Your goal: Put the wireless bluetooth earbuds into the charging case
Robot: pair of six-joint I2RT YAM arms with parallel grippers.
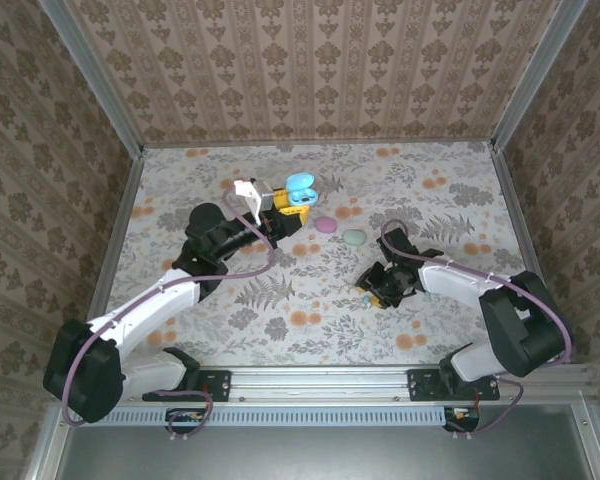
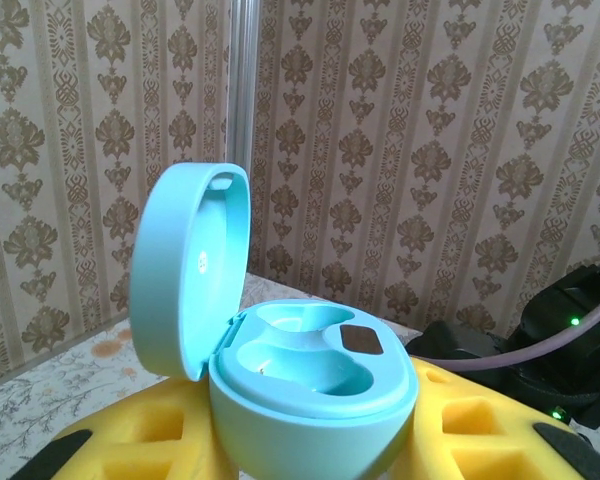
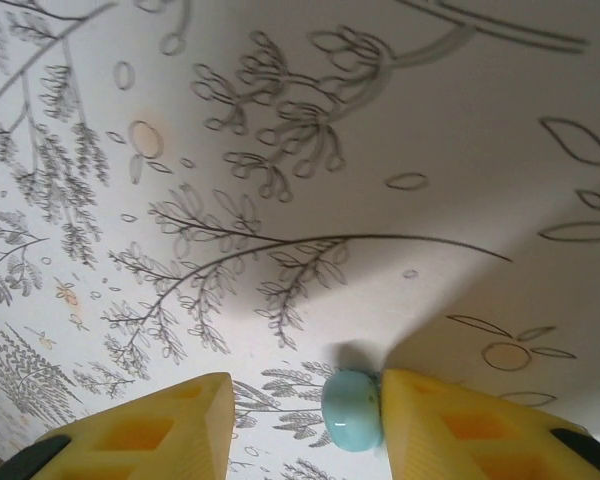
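Surface: table [image 1: 280,335] covered with a pale sheet printed with grey ferns and orange blossoms. It is enclosed on three sides by walls [image 1: 320,70] papered in beige-brown damask, with aluminium posts [image 1: 90,75] set at the corners.

An egg-shaped pale-blue plastic charging case [image 2: 310,390] is clamped between the yellow fingers of the left pincer [image 1: 289,208], with its lid hinged up.

A closed pink oval case [image 1: 326,224] and a mint oval case [image 1: 354,237] are laid on the sheet just right of the charging case.

The right pincer [image 3: 305,400] is placed farther right of the charging case and nearer the arm bases, low over the sheet, jaws apart. A small rounded pale-blue plastic earbud [image 3: 352,408] is seen on the sheet between them, touching one finger and apart from the other.
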